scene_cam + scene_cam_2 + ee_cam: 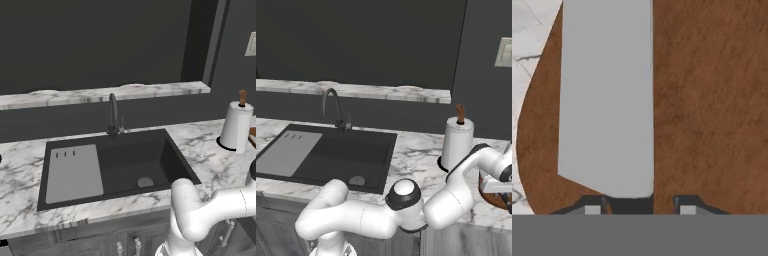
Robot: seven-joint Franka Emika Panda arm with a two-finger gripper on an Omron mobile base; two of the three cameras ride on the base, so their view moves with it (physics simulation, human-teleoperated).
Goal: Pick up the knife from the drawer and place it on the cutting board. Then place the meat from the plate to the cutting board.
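Seen from the hand camera: gripper [639,204] at 6 o'clock, jaws open around the dark handle of the knife [607,100], pale blade running toward 12 o'clock over the cutting board [712,100]. Blade's right edge straight, with wide bare wood at 3 o'clock; left edge close to the board's curved rim, marble counter [529,45] beyond at 10 o'clock. Whether the blade touches the wood, cannot tell. From the right base camera: board's rim [491,199] at 4 o'clock under the wrist, paper towel roll [457,142] near at its 10 o'clock, sink [331,155] well apart at 9 o'clock.
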